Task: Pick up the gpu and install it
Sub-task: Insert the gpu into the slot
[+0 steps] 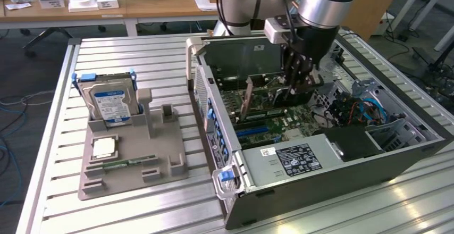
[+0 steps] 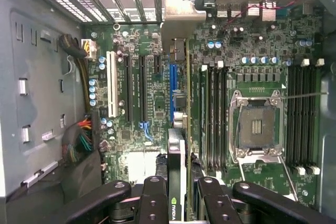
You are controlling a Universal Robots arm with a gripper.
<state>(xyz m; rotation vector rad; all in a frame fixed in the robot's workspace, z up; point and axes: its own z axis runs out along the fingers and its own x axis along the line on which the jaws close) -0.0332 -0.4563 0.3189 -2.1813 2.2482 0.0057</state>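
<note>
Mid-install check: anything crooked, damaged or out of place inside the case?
Nothing stands out. The gpu is held on edge between the fingers, parallel to the expansion slots. The CPU socket is empty but looks undamaged.

surface: slatted metal table (image 1: 142, 64), pale ribbed top | on it, exterior view's left: grey holder tray (image 1: 135, 143), lying flat | on it, exterior view's right: open computer case (image 1: 319, 189), on its side, just beside tray
</note>
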